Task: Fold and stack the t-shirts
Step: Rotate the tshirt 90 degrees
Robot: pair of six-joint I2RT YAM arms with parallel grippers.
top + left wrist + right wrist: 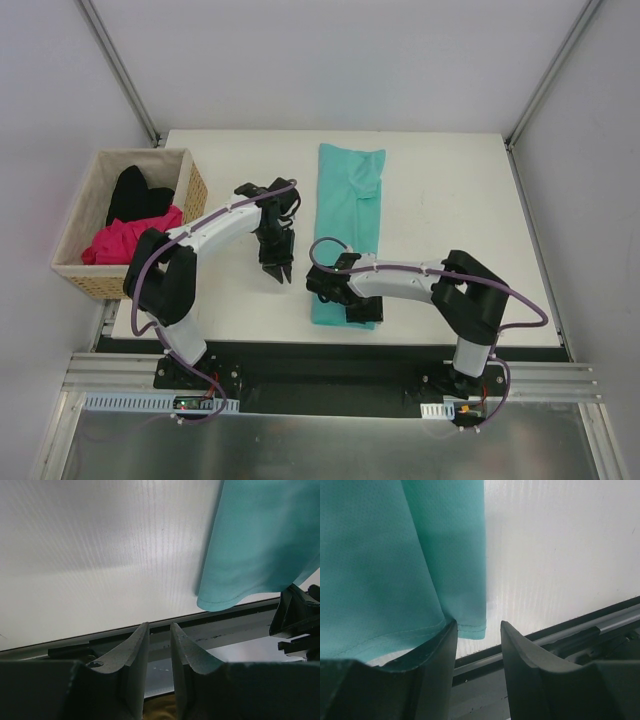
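- Teal t-shirt (350,215) lies folded in a long strip mid-table on the white table (440,200), running from 12 to 6 o'clock.
- The pink t-shirt (125,240) and black t-shirt (135,195) sit bunched in the wicker basket (75,270) at 9 o'clock.
- The left gripper (160,626) hangs over bare table just at 9 o'clock of the strip, its 2 fingers a narrow gap apart, gripping nothing.
- The right gripper (477,625) is at the strip's 6 o'clock end, jaws partly apart and empty, 1 finger at the hem.
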